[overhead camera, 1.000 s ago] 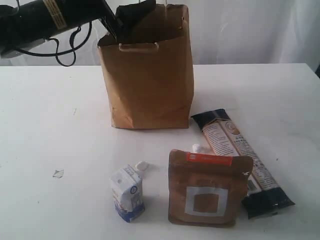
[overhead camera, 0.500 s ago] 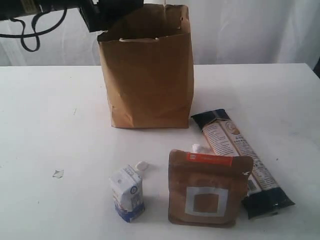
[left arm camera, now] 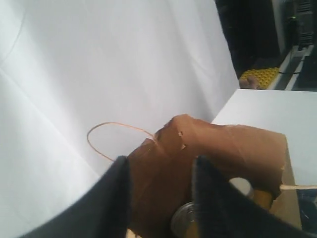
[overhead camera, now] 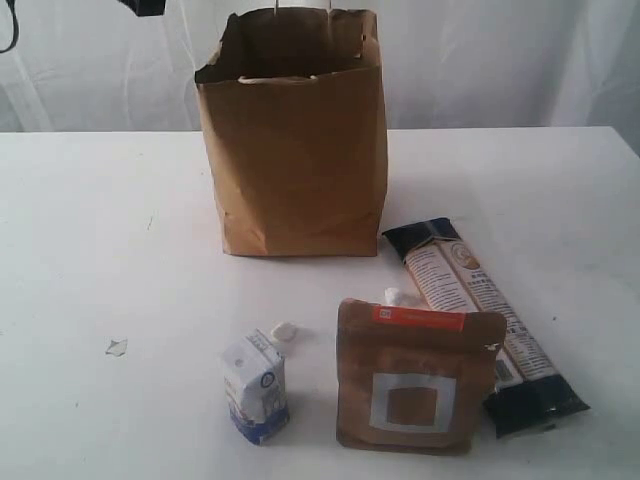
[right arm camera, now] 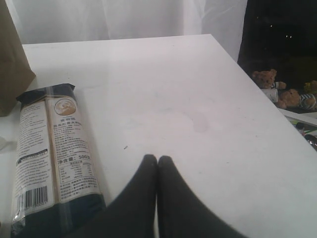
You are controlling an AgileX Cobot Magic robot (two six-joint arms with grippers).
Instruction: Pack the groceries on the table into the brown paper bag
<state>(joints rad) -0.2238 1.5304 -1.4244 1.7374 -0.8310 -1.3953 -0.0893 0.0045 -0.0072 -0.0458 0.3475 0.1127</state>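
Left claw point(left arm camera: 160, 168), apart, has moved off one brown paper bag point(overhead camera: 295, 160); right claw point(right arm camera: 157, 160) closed. Bench point(overhead camera: 100, 230) holds one carton point(overhead camera: 256, 388), one brown pouch point(overhead camera: 410, 375), one dark packet point(overhead camera: 480, 310).

We found the tall creased brown kraft paper bag point(overhead camera: 295, 170) standing upright toward the back of the large flat white surface point(overhead camera: 100, 230), about midway across. The long dark plastic packet point(overhead camera: 480, 315) lay flat in front of the bag and to its right, running from near the bag's front right corner toward the front edge. The small brown pouch with a white square point(overhead camera: 415, 378) stood just left of the packet's near end. The small white-blue carton point(overhead camera: 255, 388) stood left of the pouch, apart from it. Inside the bag sat the round metal pull-tab can point(left arm camera: 182, 220), with the yellow bottle point(left arm camera: 262, 199) beside it.
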